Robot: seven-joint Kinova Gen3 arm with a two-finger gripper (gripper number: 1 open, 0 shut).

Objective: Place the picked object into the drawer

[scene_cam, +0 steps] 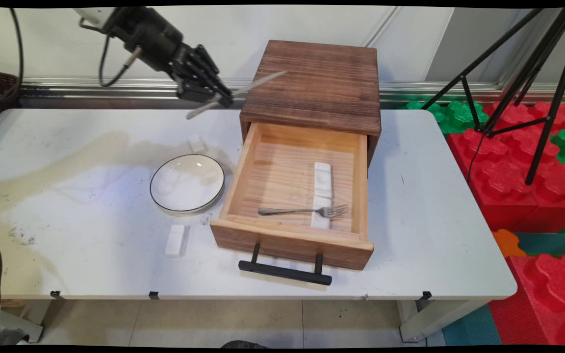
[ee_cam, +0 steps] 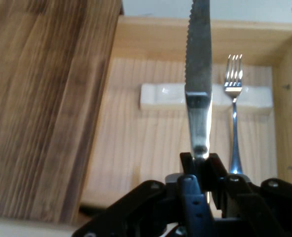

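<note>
Main view shows no readable writing or brand mark on anything in sight. The arm comes in from the upper left, and its gripper (scene_cam: 221,95) hangs in the air, slanting down to the right, clenched on a table knife (scene_cam: 236,94) near its middle. The blade points past the gripper toward the wooden cabinet (scene_cam: 314,83), and the handle sticks out behind and below.

Below the gripper on the white table (scene_cam: 66,196) lie a small white block (scene_cam: 196,143), then a white plate with a dark rim (scene_cam: 187,183), then another white block (scene_cam: 175,240) farther off.

Beyond the gripper's tip and lower down, the drawer (scene_cam: 292,240) stands pulled open, its black handle (scene_cam: 285,272) toward the table's near edge. Inside lie two white rests (scene_cam: 322,179) end to end, with a fork (scene_cam: 304,211) laid across the nearer one.

In the hand view the knife (ee_cam: 199,84) rises straight up from the fingers (ee_cam: 187,168), its serrated edge to the left, over the open drawer (ee_cam: 136,143); the fork (ee_cam: 233,113) lies just to its right.
</note>
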